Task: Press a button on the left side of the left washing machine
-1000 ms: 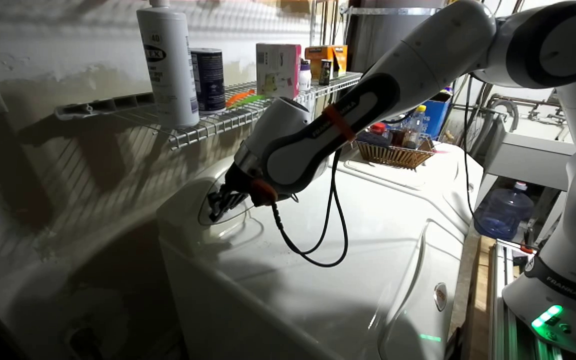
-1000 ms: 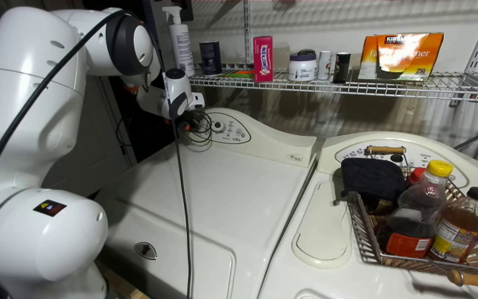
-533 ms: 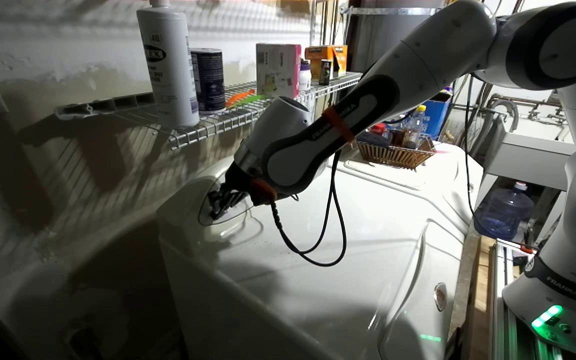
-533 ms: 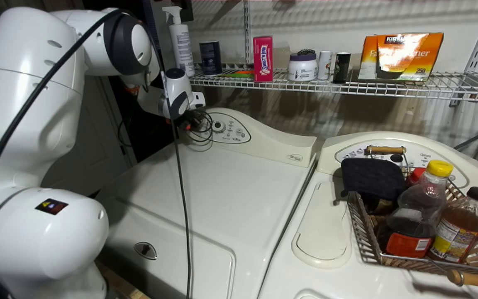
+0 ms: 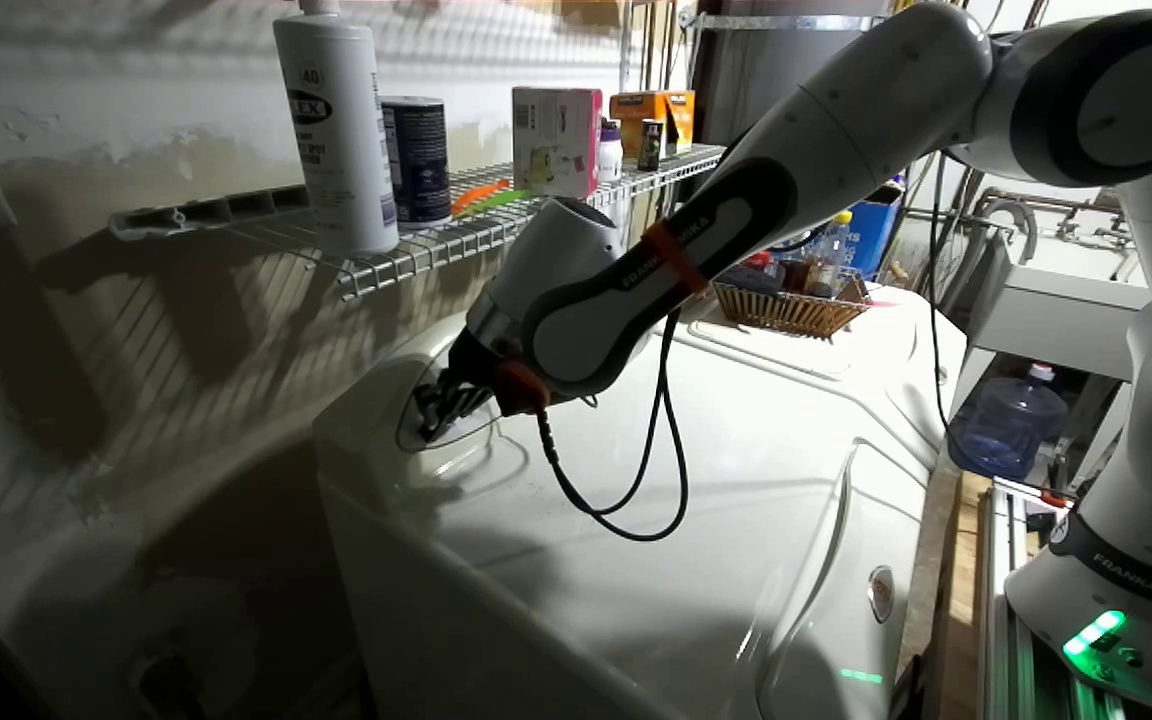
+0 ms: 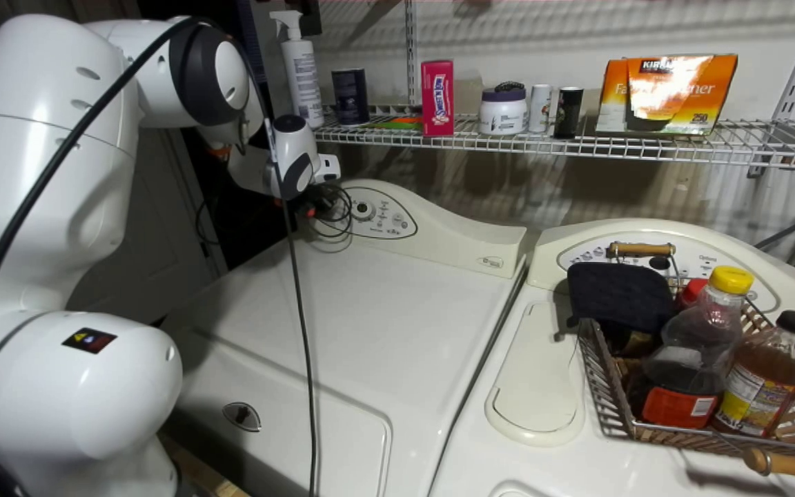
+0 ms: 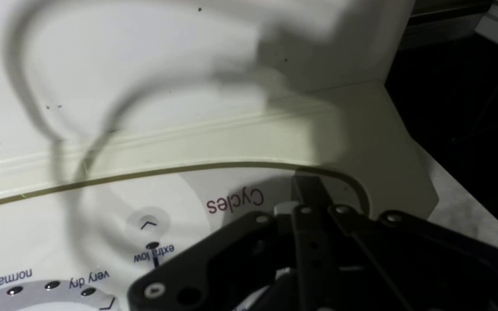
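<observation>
Gripper [image 7: 312, 190] at the left end of the oval control panel [image 6: 397, 217] on the left washing machine [image 6: 384, 310].

The machine stands left in the scene, its panel along the far edge, with the Franka arm [image 6: 45, 172] reaching across from the near left. The gripper's fingers [image 7: 306, 190] appear clenched together, their tips beside the printed word "Cycles" [image 7: 235, 201]; whether they touch the surface cannot be told. Near them, toward the panel's middle, is a round button [image 7: 148, 223] with an arrow mark; the round dial [image 6: 363, 209] sits right of the gripper. A cable [image 5: 644, 538] hangs in a loop below the wrist. On the right machine [image 6: 563, 476] rests a slatted basket [image 6: 604, 383] holding bottles [image 6: 687, 359]. On the far side, a wire shelf [image 6: 473, 141] carries a spray bottle [image 6: 301, 83] and a pink Sweet'N Low box [image 6: 437, 100].
</observation>
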